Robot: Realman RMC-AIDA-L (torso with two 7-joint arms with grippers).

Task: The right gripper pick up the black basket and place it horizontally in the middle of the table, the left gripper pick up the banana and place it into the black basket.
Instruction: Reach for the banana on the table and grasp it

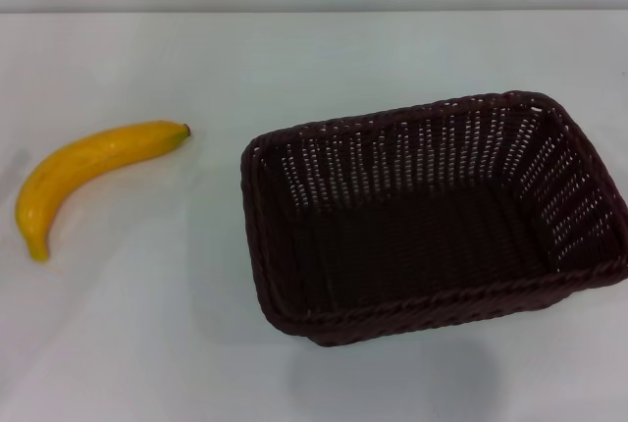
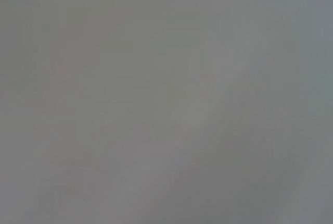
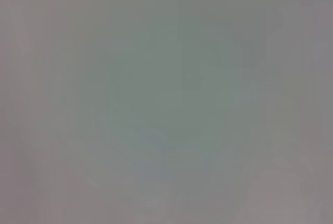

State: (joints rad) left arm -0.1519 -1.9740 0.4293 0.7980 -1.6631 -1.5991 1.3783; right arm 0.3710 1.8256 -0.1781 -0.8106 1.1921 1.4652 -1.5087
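Nearest the head camera: bare white desk [image 1: 137,343], smooth, flat, plain, open strip along the near edge. Just beyond, black basket [image 1: 432,216], right of centre, long axis running left-right with a slight skew, right end angled farther away. Rectangular, woven wicker, very dark brown-black, slanted open-weave walls with light showing through the gaps, braided rim, dark inside. Right end of rim close to the right edge of the head view; near rim with free desk in front. Banana [image 1: 88,172] far left on the desk, well apart from the basket, clear white gap between. Long axis diagonal: small dark tip up and to the right, toward the basket's far-left corner; tapered stem end down at the near left, close to the left edge of view. Curved, bulging toward the far left, smooth, yellow, plastic-looking sheen. Wide open desk behind both things up to the far edge, pale wall band above. Neither gripper visible in the head view; both wrist views only flat grey blur, nothing identifiable. Jaws of both arms: not seen, state impossible to tell.
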